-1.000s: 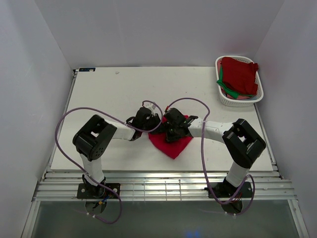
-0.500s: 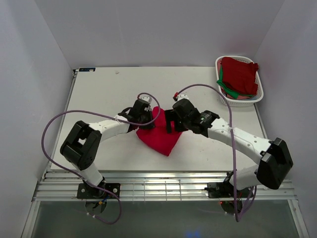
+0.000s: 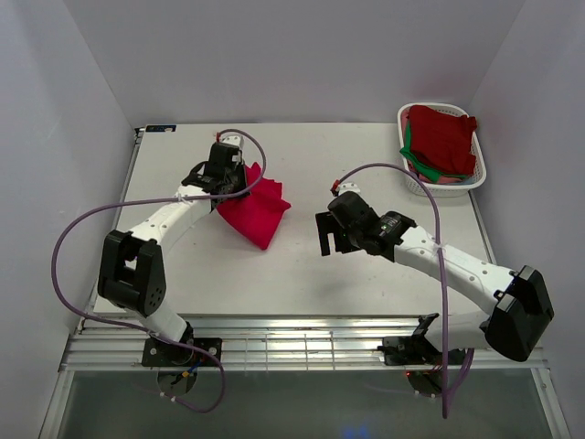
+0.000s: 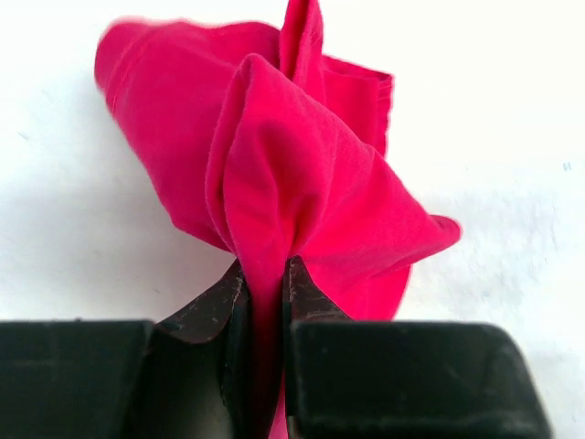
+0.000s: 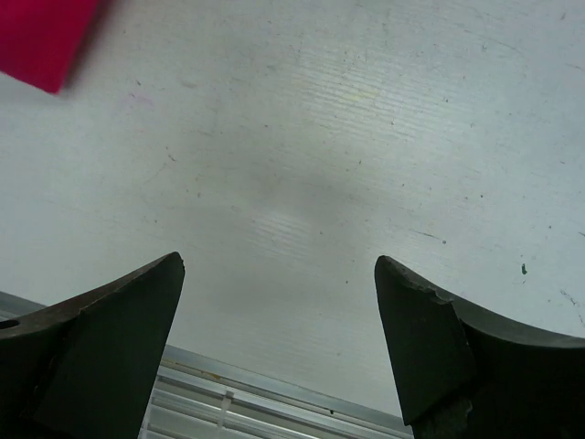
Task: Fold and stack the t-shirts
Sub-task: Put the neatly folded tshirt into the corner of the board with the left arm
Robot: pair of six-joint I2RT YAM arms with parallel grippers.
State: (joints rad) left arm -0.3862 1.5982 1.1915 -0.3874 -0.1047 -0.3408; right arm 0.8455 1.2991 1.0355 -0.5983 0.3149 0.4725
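The left gripper (image 4: 265,279) is clamped narrowly on a bunched fold of the crimson t-shirt (image 3: 257,209), which hangs from its fingers in a loose, pointed clump, its lower end at or just above the table (image 3: 366,155), left of centre. The step in hand looks like carrying or placing 1 folded shirt where the stack will go. The next move likely calls for laying it flat without the folds falling open, then letting go.

The right gripper (image 5: 279,274) hovers over bare table near the middle, jaws spread wide and holding nothing. Only 1 corner of the crimson shirt shows at the top left of its wrist view.

At the far right, the white basket (image 3: 430,189) holds more t-shirts (image 3: 443,135), dark red over 1 green, waiting for folding.

No brand, label or writing can be read anywhere.
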